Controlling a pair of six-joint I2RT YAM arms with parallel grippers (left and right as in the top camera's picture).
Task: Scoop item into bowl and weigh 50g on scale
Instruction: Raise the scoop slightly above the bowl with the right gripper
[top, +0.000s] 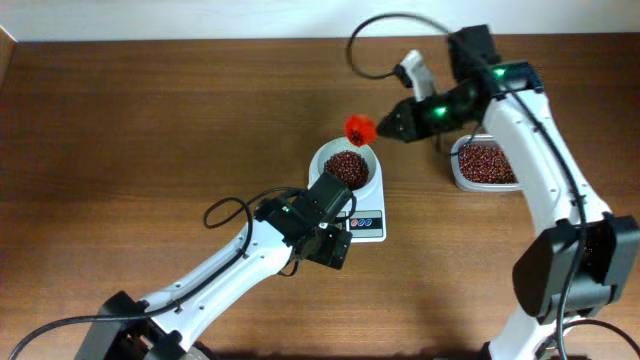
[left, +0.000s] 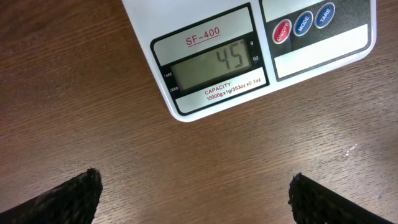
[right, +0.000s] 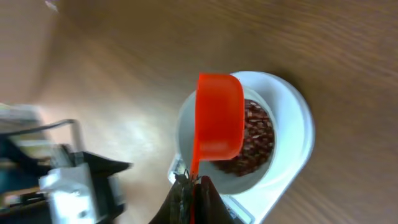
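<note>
The white scale (top: 372, 228) stands mid-table with the white bowl (top: 322, 158) on it, holding a heap of dark red beans (top: 347, 168). In the left wrist view the scale (left: 205, 18) shows 45 on its display. My right gripper (top: 385, 127) is shut on the handle of a red scoop (top: 359, 128), held over the bowl's far rim. The right wrist view shows the scoop (right: 219, 118) above the beans (right: 258, 134) and the bowl (right: 184, 127), with the right gripper (right: 194, 183) pinching its handle. My left gripper (left: 196, 193) hangs wide open and holds nothing over the bare table in front of the scale.
A clear plastic tub (top: 485, 163) full of the same beans sits to the right of the scale, under the right arm. The left arm (top: 230, 260) reaches in from the lower left. Brown wooden tabletop lies all round.
</note>
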